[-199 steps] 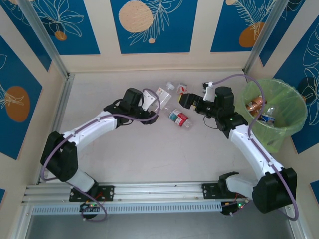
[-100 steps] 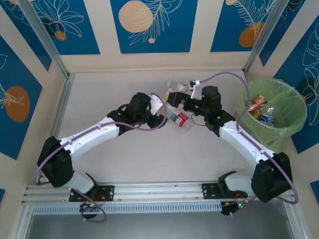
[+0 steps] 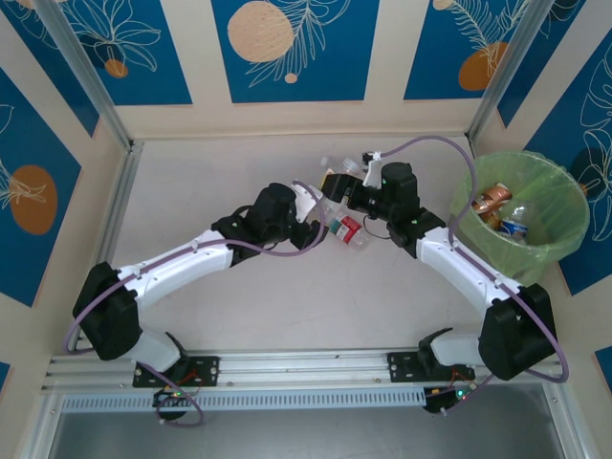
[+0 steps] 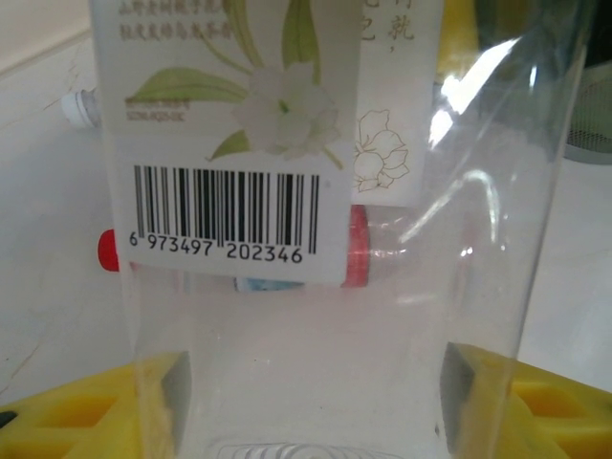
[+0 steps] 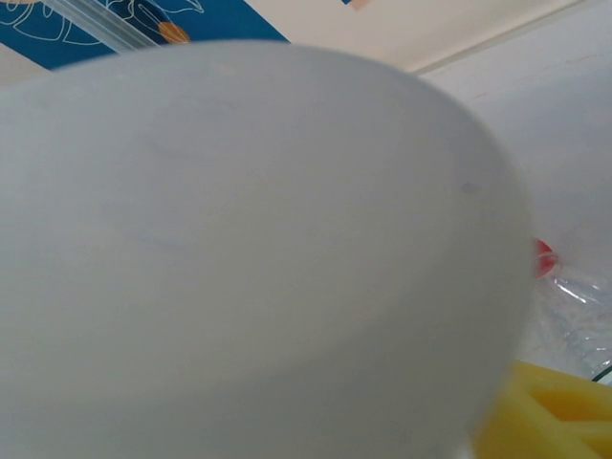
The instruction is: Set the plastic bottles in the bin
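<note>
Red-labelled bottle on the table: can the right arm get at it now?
Probably, though tightly. The red-labelled bottle lies uncovered close beside the right gripper, but the left gripper, holding a white-labelled bottle, crowds its other side. Whether the right gripper is free is unclear.

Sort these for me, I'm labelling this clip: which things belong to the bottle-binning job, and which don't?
Job: white-label bottle, red-label bottle, binned bottles, bin.
Not the job: blue wall panels, aluminium rail.
</note>
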